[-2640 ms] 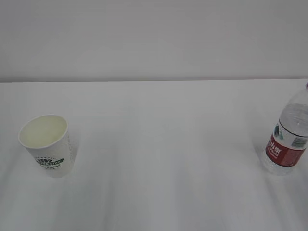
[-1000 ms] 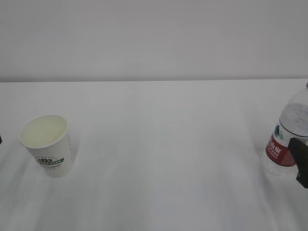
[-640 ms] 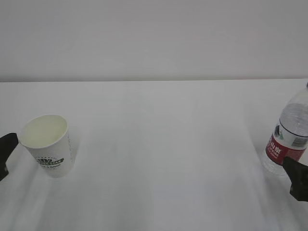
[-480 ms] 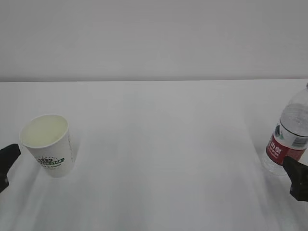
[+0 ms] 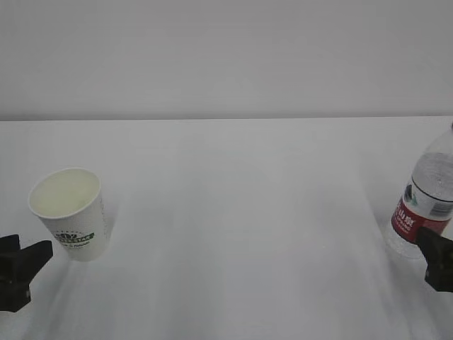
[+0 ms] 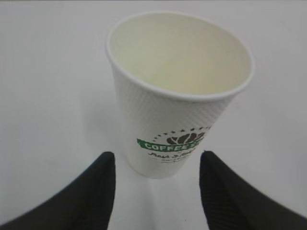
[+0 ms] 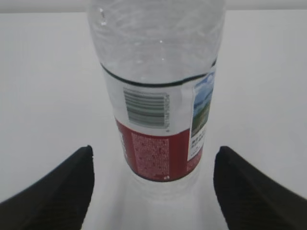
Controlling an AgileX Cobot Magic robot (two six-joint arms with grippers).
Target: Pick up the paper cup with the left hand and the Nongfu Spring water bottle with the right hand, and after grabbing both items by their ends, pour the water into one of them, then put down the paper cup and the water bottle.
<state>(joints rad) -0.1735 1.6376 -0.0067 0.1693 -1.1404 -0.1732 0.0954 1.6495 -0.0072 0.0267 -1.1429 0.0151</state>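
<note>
Clearly nothing is lifted yet: the paper cup (image 5: pixel 68 212) stands at the table's (image 5: pixel 241 212) left and the Nongfu Spring water bottle (image 5: pixel 428 202) at the right. Left hand (image 6: pixel 156 191) and right hand (image 7: pixel 153 184) flank them, jaws wide, untouching; grasping, pouring, setting down remain.

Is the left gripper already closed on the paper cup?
No: in the left wrist view both fingers stand open, apart from the paper cup, with bare table between them and it.

A wide bare stretch of tabletop (image 5: pixel 241 212) lies between the paper cup (image 5: pixel 71 212) and the water bottle (image 5: pixel 425 205); nothing stands there.
</note>
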